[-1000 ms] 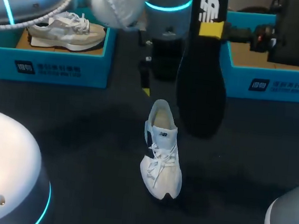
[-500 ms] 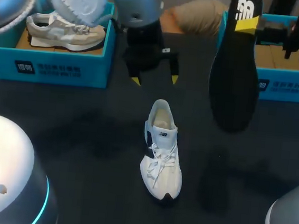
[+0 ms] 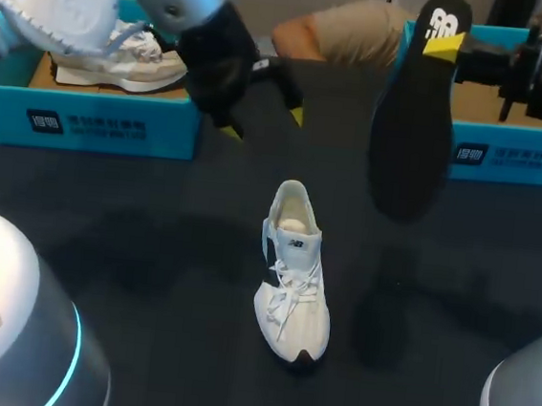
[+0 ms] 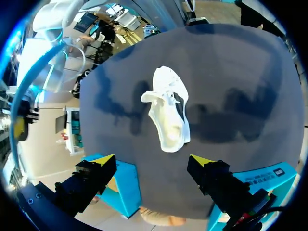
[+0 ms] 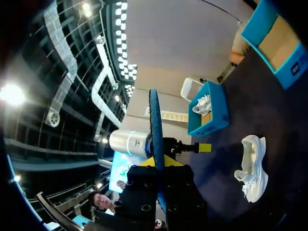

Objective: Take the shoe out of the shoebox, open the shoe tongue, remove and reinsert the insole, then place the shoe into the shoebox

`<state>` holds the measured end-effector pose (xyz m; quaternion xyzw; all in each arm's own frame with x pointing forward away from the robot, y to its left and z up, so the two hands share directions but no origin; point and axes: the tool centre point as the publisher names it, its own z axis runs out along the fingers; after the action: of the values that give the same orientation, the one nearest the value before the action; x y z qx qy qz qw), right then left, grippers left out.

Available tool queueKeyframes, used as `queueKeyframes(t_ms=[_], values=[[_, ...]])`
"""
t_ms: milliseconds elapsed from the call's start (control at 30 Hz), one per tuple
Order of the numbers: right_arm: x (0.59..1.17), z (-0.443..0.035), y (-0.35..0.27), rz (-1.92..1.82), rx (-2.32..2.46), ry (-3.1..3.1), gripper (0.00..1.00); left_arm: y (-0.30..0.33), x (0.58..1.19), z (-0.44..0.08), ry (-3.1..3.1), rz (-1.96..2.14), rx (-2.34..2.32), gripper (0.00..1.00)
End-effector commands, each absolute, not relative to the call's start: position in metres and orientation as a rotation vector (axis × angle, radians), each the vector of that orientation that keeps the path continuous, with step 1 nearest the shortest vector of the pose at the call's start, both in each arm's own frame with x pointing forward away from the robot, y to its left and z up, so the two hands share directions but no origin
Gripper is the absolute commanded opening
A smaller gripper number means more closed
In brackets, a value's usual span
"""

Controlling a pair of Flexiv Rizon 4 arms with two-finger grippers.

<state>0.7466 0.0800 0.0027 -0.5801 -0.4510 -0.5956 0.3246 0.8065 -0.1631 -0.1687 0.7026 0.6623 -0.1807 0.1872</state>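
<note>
Two arms, two roles.

Right gripper: jaws pinch one end of the black insole from both sides. The insole hangs clear of the table, between the white sneaker and the right shoebox. Judgement: it is kept aloft because removal is done and reinsertion is the step in hand.

Left gripper: jaws spread wide, holding nothing, hovering just beyond the sneaker's heel. Judgement: it is placed clear of the shoe.

Sneaker: upright mid-table, well apart from both boxes, toe toward the robot. Its laces are slack, its mouth gapes and the inside is pale.

Left shoebox holds a second sneaker.
</note>
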Motion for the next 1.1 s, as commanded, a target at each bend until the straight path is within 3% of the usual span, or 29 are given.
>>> queueKeyframes(t_ms=[33, 500, 1100], values=[[0.767, -0.006, 0.101, -1.543, -1.547, -1.137, 0.00, -0.155, 0.799, -0.168, 1.696, -0.718, 1.819, 1.00], [0.799, -0.024, 0.120, -1.383, -1.635, -1.009, 0.00, -0.143, 0.787, -0.143, 1.555, -0.820, 1.698, 1.00], [0.799, -0.024, 0.120, -1.383, -1.635, -1.009, 0.00, -0.134, 0.766, -0.118, 1.398, -0.859, 1.628, 1.00]])
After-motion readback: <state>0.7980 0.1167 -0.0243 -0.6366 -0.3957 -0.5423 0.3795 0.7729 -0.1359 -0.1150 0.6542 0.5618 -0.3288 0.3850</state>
